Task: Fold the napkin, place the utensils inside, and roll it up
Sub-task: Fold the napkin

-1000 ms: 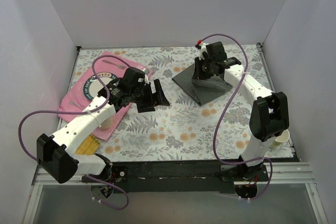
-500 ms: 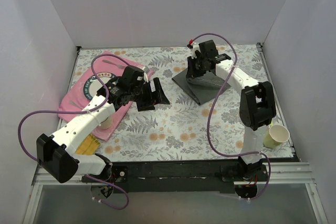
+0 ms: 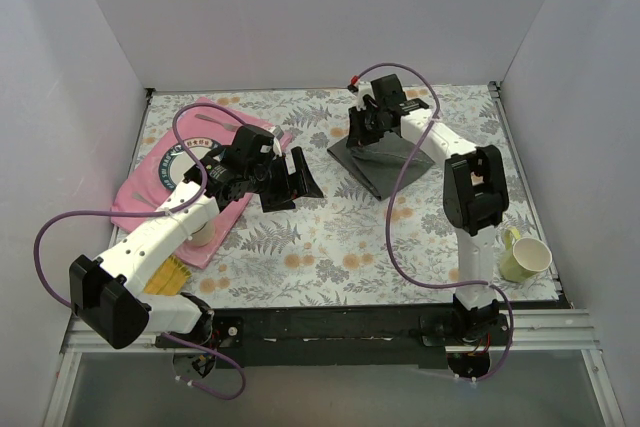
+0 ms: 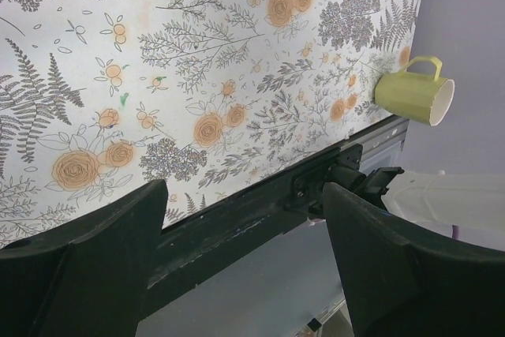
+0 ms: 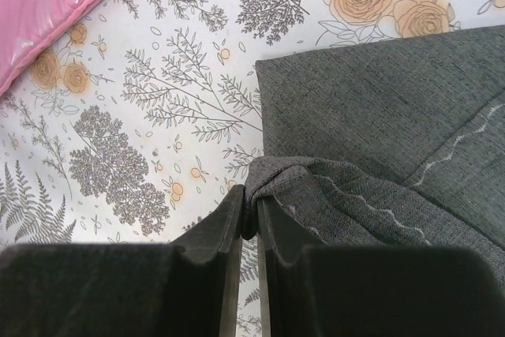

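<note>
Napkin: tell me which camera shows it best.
Right wrist: the napkin is close up, its stitched hem clear, a fold pinched in the right gripper. Top external shows its outline, small, partly hidden by that gripper. Left wrist misses it.

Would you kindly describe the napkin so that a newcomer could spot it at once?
Start at the floral tablecloth and look toward its far edge, right of centre. There lies the napkin, pinched by the right pincer; it is the only dark grey cloth, unlike the pink placemat.

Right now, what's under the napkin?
Only the flowered tablecloth shows around the napkin; a lifted fold overlies its flat layer. Anything beneath the cloth is hidden.
</note>
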### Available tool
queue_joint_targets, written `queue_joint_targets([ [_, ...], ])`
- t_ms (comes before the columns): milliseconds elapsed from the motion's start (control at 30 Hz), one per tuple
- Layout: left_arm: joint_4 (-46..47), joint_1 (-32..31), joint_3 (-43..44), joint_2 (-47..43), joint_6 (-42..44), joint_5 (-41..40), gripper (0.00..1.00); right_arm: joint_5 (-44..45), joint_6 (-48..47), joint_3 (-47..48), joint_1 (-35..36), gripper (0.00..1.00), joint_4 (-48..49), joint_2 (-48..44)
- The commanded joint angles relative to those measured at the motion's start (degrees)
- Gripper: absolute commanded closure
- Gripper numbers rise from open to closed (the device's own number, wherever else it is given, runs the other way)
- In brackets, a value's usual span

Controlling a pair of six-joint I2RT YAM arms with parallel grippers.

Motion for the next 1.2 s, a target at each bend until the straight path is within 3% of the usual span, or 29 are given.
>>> queue_joint_targets([
  [0,0.31,0.34,0.07,-1.22,-0.59,1.13,0.21,-4.15,-2.1,3.9,0.29,0.82,-0.59,1.83],
  [200,1.89,0.51,-1.51,-0.7,-1.38,1.57,0.21,-6.44,-2.9,6.97,0.2,0.78,-1.55,4.99],
  [300,4.78,0.6,-1.78,0.7,-2.25,0.87,0.21,-5.66,-0.1,14.42,0.2,0.63,-4.43,8.32],
  [367,7.42,0.95,-1.08,3.15,-3.3,-0.27,0.21,-5.21,2.1,22.74,0.11,0.57,-7.25,11.67],
  [467,13.56,1.56,0.06,7.89,-5.15,-1.15,0.21,-1.81,5.71,27.53,0.02,0.52,-13.31,11.86],
  [600,19.11,1.65,4.45,17.63,-4.99,-2.91,0.28,2.24,6.43,15.64,-1.64,0.46,-13.16,2.56],
  [733,20.61,1.74,15.67,28.28,-2.35,-3.0,0.3,8.32,7.38,2.79,-6.73,0.44,-15.18,-8.68],
  [900,20.88,2.09,24.75,37.7,-1.21,-7.29,0.25,3.67,9.32,-11.82,-16.48,0.47,-12.37,-16.18],
  [1167,19.21,2.27,40.48,52.81,7.56,-15.22,0.32,-4.32,11.51,-22.09,-18.61,0.55,-10.71,-20.93],
])
